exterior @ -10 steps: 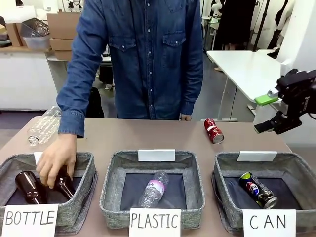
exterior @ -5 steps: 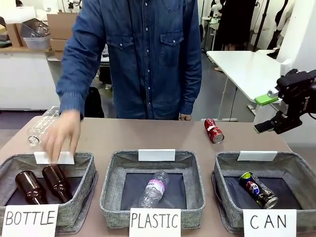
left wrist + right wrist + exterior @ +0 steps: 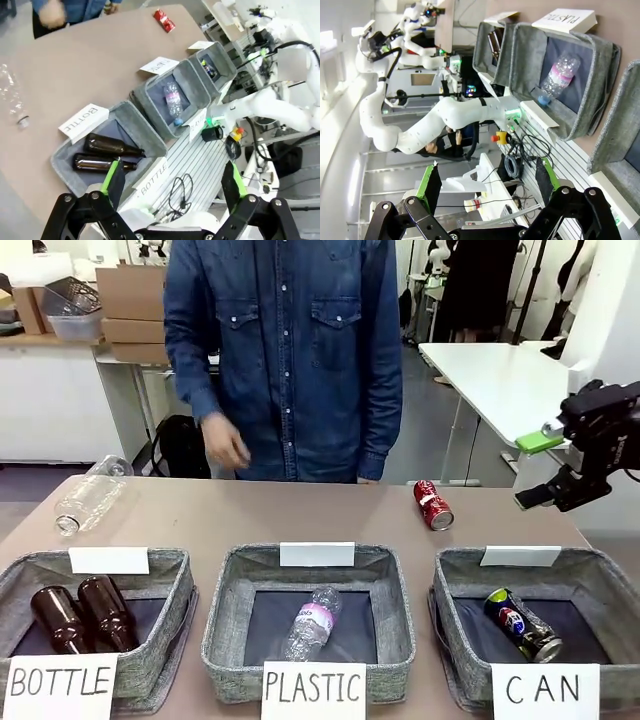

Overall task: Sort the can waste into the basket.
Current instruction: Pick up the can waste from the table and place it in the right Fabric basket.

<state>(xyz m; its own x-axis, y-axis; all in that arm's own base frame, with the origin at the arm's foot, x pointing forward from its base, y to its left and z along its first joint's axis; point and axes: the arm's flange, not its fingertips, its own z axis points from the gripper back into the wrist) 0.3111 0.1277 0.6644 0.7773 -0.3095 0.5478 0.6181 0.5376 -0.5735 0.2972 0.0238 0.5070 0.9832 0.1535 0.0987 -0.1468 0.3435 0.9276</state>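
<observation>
My left fingers [image 3: 113, 179] and right fingers [image 3: 430, 186] wide, empty; 1 red can [image 3: 433, 506] lies far right on tabletop [image 3: 300, 515] (blue can [image 3: 522, 625] sits in basket [image 3: 452, 635]).

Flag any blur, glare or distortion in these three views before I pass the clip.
Front view: evenly lit and sharp, except the person's hand, smeared by motion. Left wrist view: wide-angle, the table slants steeply; the same hand is blurred. Right wrist view: rolled sideways, washed-out white along the left edge.

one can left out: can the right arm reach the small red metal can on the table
Probably yes: the small red metal can lies alone, and the open right gripper hangs nearby, nothing between.
</observation>
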